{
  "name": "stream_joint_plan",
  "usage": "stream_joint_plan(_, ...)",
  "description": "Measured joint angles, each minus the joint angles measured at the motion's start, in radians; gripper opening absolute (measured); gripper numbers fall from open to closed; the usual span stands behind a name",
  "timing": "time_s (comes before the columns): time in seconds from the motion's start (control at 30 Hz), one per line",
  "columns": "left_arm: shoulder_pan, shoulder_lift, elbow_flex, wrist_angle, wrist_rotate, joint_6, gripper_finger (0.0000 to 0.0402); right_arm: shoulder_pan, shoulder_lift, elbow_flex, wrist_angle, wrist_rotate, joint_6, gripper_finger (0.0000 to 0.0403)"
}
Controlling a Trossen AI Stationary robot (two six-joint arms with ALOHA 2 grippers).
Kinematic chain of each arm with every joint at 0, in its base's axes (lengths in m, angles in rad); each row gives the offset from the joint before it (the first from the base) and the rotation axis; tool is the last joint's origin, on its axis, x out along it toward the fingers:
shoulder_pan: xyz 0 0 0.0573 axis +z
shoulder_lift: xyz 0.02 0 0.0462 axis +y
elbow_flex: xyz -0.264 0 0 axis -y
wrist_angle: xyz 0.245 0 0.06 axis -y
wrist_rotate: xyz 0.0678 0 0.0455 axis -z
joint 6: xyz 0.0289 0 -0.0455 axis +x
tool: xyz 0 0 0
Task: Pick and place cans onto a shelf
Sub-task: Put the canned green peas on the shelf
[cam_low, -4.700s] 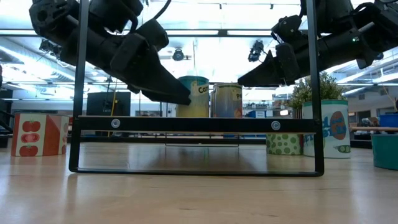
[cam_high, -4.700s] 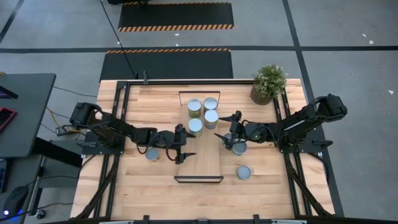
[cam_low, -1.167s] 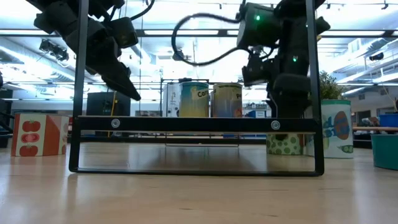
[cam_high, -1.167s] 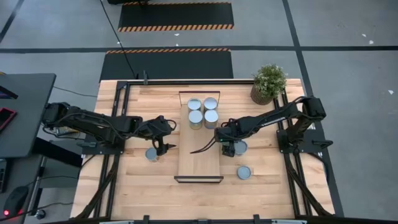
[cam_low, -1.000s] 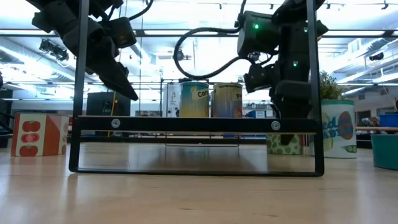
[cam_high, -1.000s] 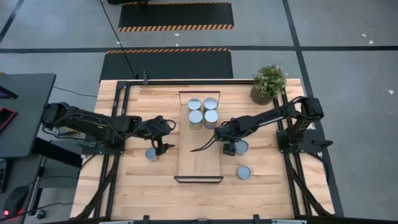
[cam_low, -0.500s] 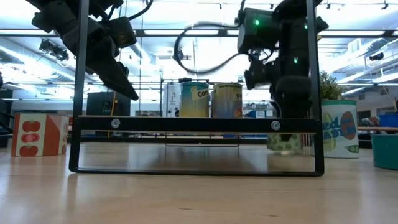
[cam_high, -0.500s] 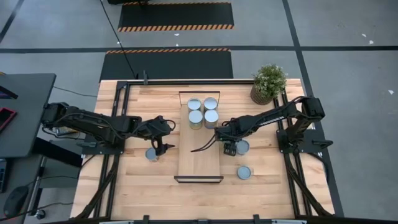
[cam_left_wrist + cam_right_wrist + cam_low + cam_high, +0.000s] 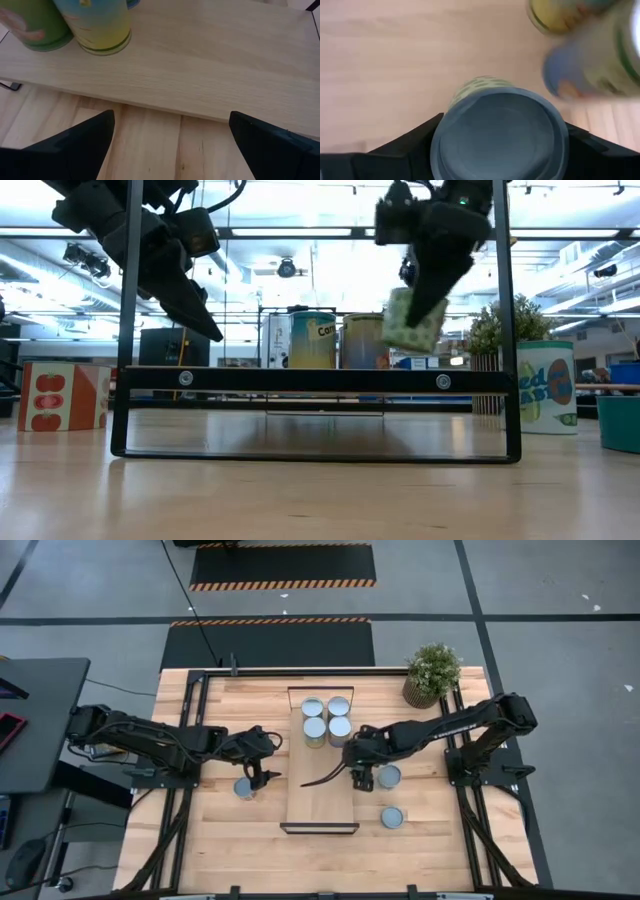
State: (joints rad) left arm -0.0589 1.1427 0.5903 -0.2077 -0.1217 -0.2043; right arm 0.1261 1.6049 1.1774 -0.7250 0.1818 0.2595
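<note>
Carrying a small green-patterned metal can (image 9: 412, 320) with a silvery-blue round top, the right gripper (image 9: 499, 131) has its jaws closed tight on the can's sides, just under the rim. In the low view the can hangs tilted, clear of the worktop (image 9: 220, 830), above the long light-wood shelf board (image 9: 320, 795) w/ dark end trim. From above, that gripper (image 9: 360, 772) sits at the board's 3 o'clock edge, roughly mid-length.

Four cans already stand in a 2x2 block (image 9: 327, 721) at the board's 12 o'clock end. Three more wait on the worktop: one (image 9: 389, 776) just beside the right gripper at its 3 o'clock, one (image 9: 392, 817) toward 5 o'clock off the board, one (image 9: 245, 787) at 9 o'clock of the board near the left gripper.

Left gripper (image 9: 266, 776) hovers off the board's 9 o'clock edge, jaws spread wide, holding nothing; its wrist view shows bare board and two placed cans (image 9: 100, 25).

Handling, as a judgement: the can looks rigid, prob. moderately heavy if full, smooth-sided so slippery. A side grip high on the wall is ok but the tilt suggests it can pivot in the jaws; a grip nearer mid-height would hold it squarer. Needs levelling before set-down, else it may land on its edge and tip or knock neighbours. Free space lies at 6 o'clock of the block.
</note>
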Motion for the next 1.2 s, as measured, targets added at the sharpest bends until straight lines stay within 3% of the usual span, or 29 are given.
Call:
stream_joint_plan(0.3,0.000,0.000,0.000,0.013,0.000,-0.002,0.0400,0.009,0.062,-0.001,0.154,-0.048,-0.054,0.0311)
stream_joint_plan(0.6,0.000,0.000,0.000,0.013,0.000,-0.016,0.0400,0.009,0.114,-0.001,0.188,-0.051,-0.083,0.0313)
stream_joint_plan(0.97,0.000,0.000,0.000,0.009,0.000,-0.011,0.0400,0.009,0.114,-0.001,0.239,-0.038,-0.103,0.0377)
stream_joint_plan(1.2,-0.001,0.000,0.000,0.009,0.000,-0.013,0.0400,0.024,0.098,-0.001,0.235,0.050,-0.078,0.0383)
